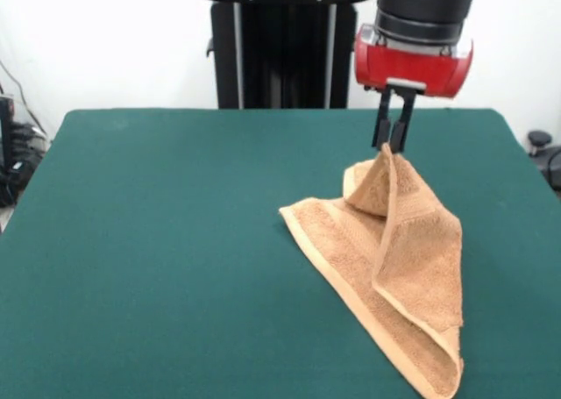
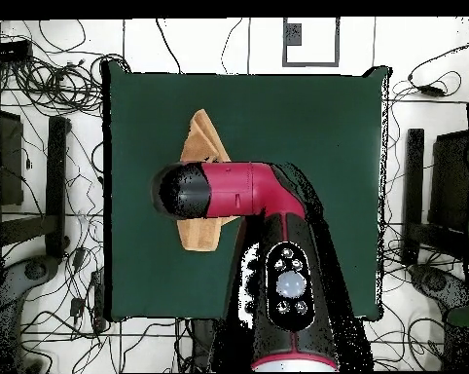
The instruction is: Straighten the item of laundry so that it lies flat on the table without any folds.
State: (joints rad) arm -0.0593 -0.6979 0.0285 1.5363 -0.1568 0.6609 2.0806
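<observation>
The item of laundry is a light-brown terry towel on the right half of the green table. One part of it is lifted into a peak, and the rest trails down to the near edge in folds. My gripper hangs over that peak, shut on the towel's top tip. In the overhead view the towel shows above and below my arm, which hides its middle and the gripper itself.
The table's right edge runs well clear of the towel. Cables and dark stands surround the table on the floor. My red and black arm stretches over the table's near-base half in the overhead view.
</observation>
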